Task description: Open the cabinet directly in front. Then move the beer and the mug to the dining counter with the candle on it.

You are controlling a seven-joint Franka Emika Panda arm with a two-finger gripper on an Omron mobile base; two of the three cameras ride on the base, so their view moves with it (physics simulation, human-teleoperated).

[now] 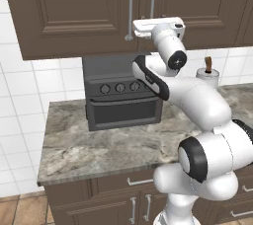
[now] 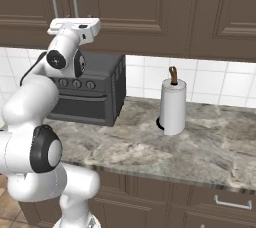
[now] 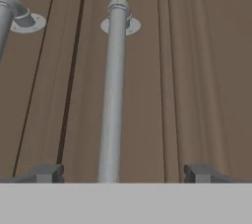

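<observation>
With both doors of the cabinet [image 1: 74, 12] shut, nothing is done yet. At frame centre the gripper [image 3: 123, 173] straddles the right door's bar handle [image 3: 114, 85], fingers [image 3: 49, 173] spread wide and unclenched. Opening, beer and mug all remain.

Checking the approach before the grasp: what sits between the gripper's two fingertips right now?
In the hand view, the silver bar handle of the cabinet door runs between the open gripper fingertips, left of centre.
</observation>
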